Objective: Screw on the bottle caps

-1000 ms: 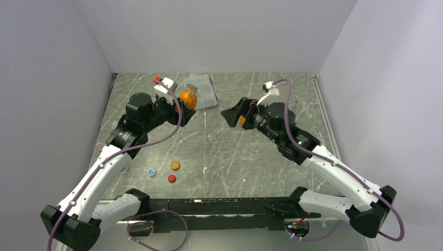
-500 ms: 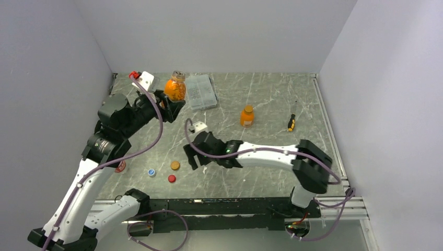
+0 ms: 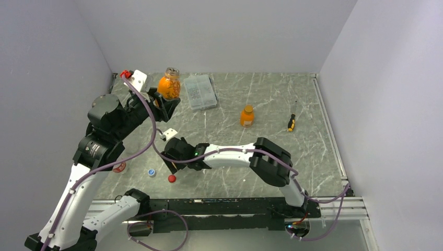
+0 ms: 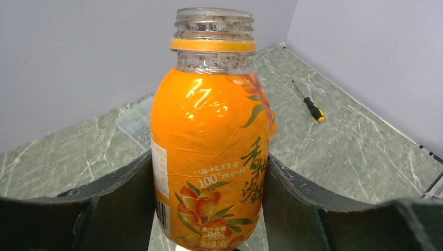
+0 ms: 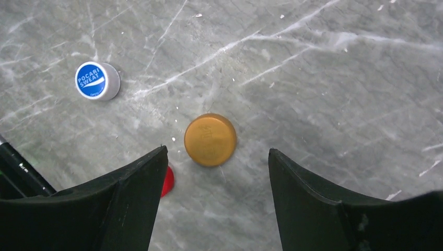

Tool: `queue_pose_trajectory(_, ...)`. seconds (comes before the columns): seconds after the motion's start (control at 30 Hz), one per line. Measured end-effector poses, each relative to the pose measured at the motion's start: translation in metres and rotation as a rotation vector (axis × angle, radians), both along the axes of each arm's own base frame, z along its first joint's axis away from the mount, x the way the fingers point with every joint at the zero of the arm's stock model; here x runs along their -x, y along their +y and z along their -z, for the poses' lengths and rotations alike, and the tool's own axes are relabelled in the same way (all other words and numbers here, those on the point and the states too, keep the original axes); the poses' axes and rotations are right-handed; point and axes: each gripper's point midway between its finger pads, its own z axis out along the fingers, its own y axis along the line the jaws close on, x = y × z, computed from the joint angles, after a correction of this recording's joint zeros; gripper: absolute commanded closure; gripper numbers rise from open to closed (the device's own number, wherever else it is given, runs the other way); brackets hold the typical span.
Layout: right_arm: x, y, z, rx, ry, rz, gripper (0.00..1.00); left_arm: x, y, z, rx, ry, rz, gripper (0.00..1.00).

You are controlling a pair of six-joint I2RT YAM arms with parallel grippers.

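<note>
My left gripper [image 4: 208, 175] is shut on an orange bottle [image 4: 209, 130]. It holds the bottle upright above the table's back left [image 3: 168, 84], and the threaded neck is bare. My right gripper [image 5: 217, 152] hangs open low over the table, with an orange cap [image 5: 210, 139] lying flat just beyond its fingertips. In the top view the gripper [image 3: 175, 161] hides this cap. A blue-and-white cap [image 5: 97, 80] lies further left. A red cap [image 5: 167, 181] peeks from behind the left finger. A second orange bottle [image 3: 247, 115], with an orange cap on, stands mid-table.
A flat clear compartment box [image 3: 201, 92] lies at the back. A screwdriver [image 3: 291, 123] with a yellow-and-black handle lies at the right. A small object with red on it [image 3: 119, 167] sits beside the left arm. The blue-and-white cap [image 3: 151, 171] and red cap [image 3: 172, 178] sit near the front rail.
My right arm swung from the back right down to the caps at the front left, and its jaws narrowed. The capped bottle now stands on the table. My left arm raised its bottle up and leftward.
</note>
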Motion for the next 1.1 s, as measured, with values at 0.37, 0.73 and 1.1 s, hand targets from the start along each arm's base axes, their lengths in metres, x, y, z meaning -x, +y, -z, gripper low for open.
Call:
queue_pose_trajectory(0.37,-0.002,0.010,0.025,0.097,-0.011,-0.021,0.37,-0.001,0.001,0.001,-0.002,0.004,-0.008,0.52)
queue_pose_trajectory(0.73,0.000,0.011,0.032,0.141,-0.033,-0.024,0.47,-0.003,0.000,0.002,-0.004,0.008,-0.008,0.53)
queue_pose_trajectory(1.1,-0.003,0.006,0.032,0.142,-0.039,-0.009,0.72,-0.009,-0.003,0.013,-0.015,0.034,-0.005,0.53)
